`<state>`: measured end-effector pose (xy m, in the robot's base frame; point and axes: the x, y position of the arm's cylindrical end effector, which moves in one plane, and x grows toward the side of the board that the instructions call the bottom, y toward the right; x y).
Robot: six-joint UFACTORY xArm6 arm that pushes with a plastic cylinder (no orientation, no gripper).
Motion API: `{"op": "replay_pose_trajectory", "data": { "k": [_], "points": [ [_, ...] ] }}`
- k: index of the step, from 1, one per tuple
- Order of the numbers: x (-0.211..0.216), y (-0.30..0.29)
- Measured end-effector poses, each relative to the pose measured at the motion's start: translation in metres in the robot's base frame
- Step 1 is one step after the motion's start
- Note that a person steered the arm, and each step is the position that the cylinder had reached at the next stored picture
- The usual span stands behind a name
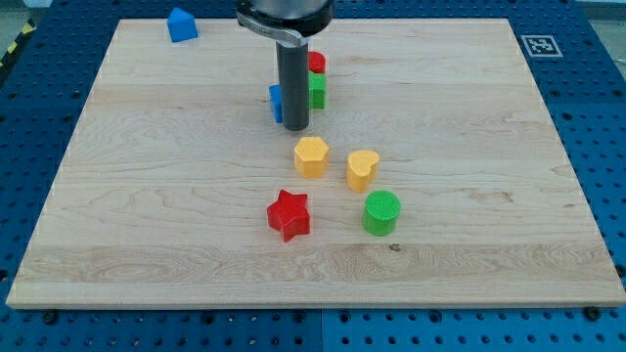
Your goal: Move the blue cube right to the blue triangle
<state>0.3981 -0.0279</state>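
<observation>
Right in front of the blue cube (276, 102) sits my tip (295, 127), hiding most of it. Far off, the blue triangle (180, 24) waits at the view's top left. I have no gripper, only this rod.

A pale wooden board (147, 196) lies on a blue pegboard bench (606, 147). On it sit 8 blocks: a blue triangle (180, 24), blue cube (276, 103), red cylinder (317, 63), green star (317, 90), yellow hexagon (311, 156), yellow heart (362, 169), red star (289, 215) and green cylinder (381, 212).

A straight, dark grey round rod hangs from a wider dark collar, ending in my tip (295, 128).
</observation>
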Motion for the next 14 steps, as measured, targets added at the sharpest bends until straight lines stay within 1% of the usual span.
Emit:
{"op": "replay_pose_trajectory", "data": {
  "k": [2, 3, 5, 9, 13, 14],
  "points": [
    [-0.015, -0.040],
    [-0.027, -0.048],
    [-0.050, -0.038],
    [-0.042, -0.017],
    [-0.114, -0.017],
    [-0.122, -0.017]
  ]
}}
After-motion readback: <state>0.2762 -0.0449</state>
